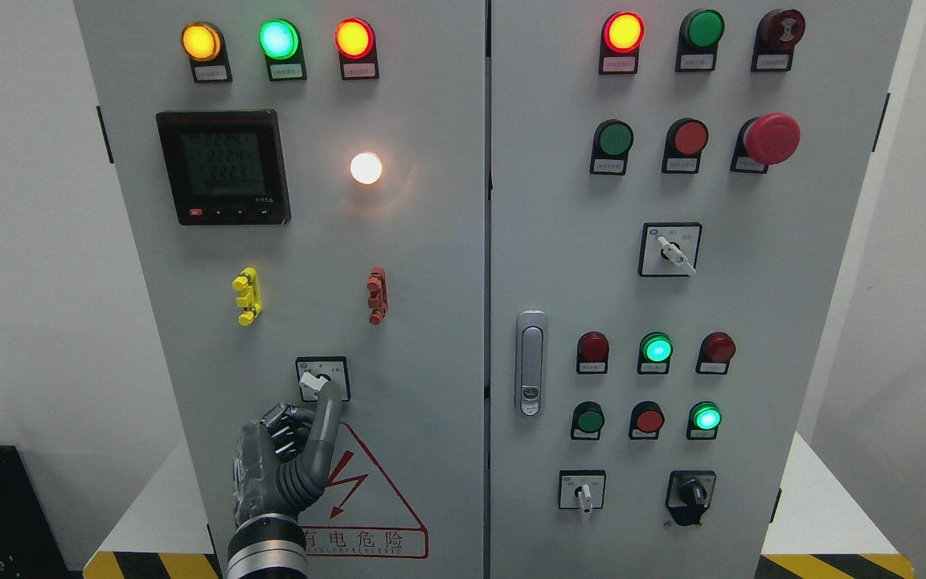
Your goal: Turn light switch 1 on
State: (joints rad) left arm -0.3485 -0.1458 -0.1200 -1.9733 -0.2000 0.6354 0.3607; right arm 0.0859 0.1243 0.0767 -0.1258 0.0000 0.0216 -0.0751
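The light switch [318, 379], a small white rotary knob in a black-framed square, sits low on the left cabinet door [431, 322]. My left hand [296, 430] comes up from the bottom edge just below it. Its thumb is stretched upward with the tip touching the knob's lower right side, while the other fingers are curled into the palm and hold nothing. Above the switch, a round white lamp [366, 168] glows brightly. My right hand is out of view.
The left door also carries a digital meter [223, 167], yellow [247, 296] and red [378, 296] handles, and three lit lamps on top. The right door [752, 289] has a latch handle [530, 363], pushbuttons, rotary switches and a red emergency button [772, 138].
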